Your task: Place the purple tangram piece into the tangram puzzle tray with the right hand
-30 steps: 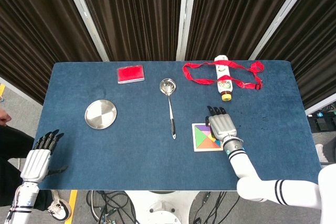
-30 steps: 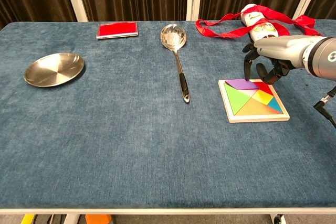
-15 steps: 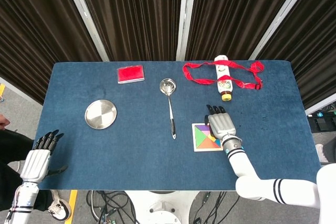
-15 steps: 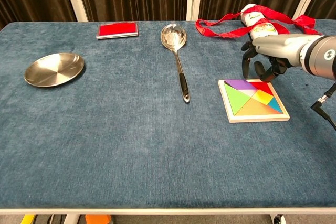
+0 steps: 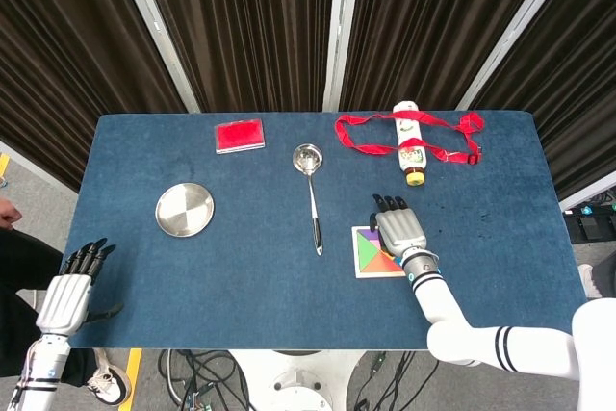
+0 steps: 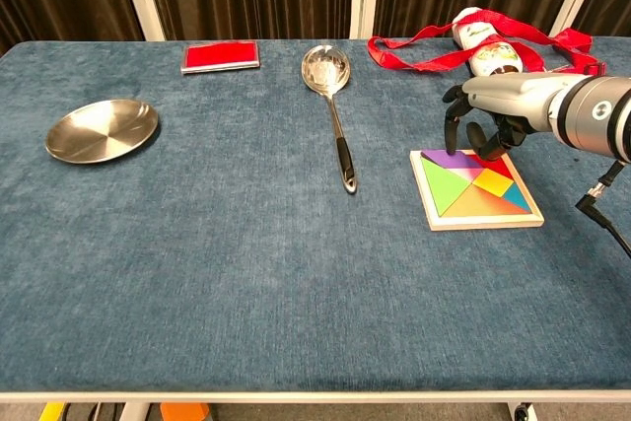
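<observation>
The tangram tray [image 6: 430, 206] lies right of the table's middle, filled with coloured pieces. The purple piece [image 6: 452, 158] lies flat in the tray's far-left corner. My right hand [image 6: 496, 104] hovers over the tray's far edge with its fingers [image 6: 451, 131] hanging down, apart, one fingertip at or just above the purple piece. It holds nothing. In the head view my right hand [image 5: 399, 229] covers the tray's [image 5: 356, 255] far right part and hides part of the purple piece. My left hand [image 5: 67, 295] hangs off the table's near left corner, fingers stretched out and empty.
A ladle [image 6: 335, 115] lies left of the tray. A steel plate [image 6: 102, 129] sits at the left and a red card [image 6: 221, 55] at the back. A bottle with a red ribbon [image 6: 483, 41] lies just behind my right hand.
My right hand has shifted a little left along the tray's far edge, fingertips now by the purple piece. The purple piece and the left hand have not moved.
</observation>
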Action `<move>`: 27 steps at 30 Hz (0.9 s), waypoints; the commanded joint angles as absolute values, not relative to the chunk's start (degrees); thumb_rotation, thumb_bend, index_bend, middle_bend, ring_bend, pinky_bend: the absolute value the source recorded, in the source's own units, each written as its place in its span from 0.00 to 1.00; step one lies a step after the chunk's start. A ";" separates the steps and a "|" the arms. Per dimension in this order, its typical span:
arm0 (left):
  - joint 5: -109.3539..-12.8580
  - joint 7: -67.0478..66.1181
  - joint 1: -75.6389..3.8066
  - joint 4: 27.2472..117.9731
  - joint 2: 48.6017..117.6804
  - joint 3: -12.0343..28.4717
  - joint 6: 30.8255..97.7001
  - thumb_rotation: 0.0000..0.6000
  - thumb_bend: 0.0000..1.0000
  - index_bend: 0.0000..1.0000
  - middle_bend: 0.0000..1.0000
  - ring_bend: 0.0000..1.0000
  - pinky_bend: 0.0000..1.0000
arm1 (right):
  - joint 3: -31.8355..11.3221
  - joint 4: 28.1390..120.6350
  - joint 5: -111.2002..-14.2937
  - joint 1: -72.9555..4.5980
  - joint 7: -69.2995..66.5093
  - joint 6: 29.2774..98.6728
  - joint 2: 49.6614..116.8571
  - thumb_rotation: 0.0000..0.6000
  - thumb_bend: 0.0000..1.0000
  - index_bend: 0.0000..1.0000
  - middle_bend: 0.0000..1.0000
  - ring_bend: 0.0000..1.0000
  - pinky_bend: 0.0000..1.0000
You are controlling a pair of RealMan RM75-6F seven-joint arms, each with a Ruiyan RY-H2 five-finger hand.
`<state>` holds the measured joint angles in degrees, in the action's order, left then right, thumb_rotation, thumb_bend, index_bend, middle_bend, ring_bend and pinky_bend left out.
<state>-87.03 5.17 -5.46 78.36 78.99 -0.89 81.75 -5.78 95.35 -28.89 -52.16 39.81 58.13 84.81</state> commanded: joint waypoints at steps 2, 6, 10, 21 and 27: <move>-87.08 5.27 -5.45 78.28 79.01 -0.89 81.81 1.00 0.00 0.12 0.03 0.00 0.12 | -5.76 95.32 -28.88 -52.13 39.71 58.15 84.73 1.00 0.78 0.36 0.00 0.00 0.00; -87.08 5.33 -5.46 78.25 79.01 -0.87 81.81 1.00 0.00 0.12 0.03 0.00 0.12 | -6.23 95.33 -29.49 -51.91 38.76 58.22 84.45 1.00 0.78 0.36 0.00 0.00 0.00; -87.10 5.30 -5.48 78.26 79.02 -0.89 81.75 1.00 0.00 0.12 0.03 0.00 0.12 | -6.24 95.31 -29.92 -51.83 38.46 58.13 84.38 1.00 0.78 0.35 0.00 0.00 0.00; -87.05 5.42 -5.42 78.16 79.03 -0.91 81.72 1.00 0.00 0.12 0.03 0.00 0.12 | -5.57 95.01 -29.39 -52.10 39.27 57.78 84.87 1.00 0.78 0.34 0.00 0.00 0.00; -87.14 5.49 -5.42 78.11 79.04 -0.90 81.79 1.00 0.00 0.12 0.03 0.00 0.12 | -5.54 95.17 -29.39 -52.06 39.35 58.08 84.69 1.00 0.78 0.41 0.00 0.00 0.00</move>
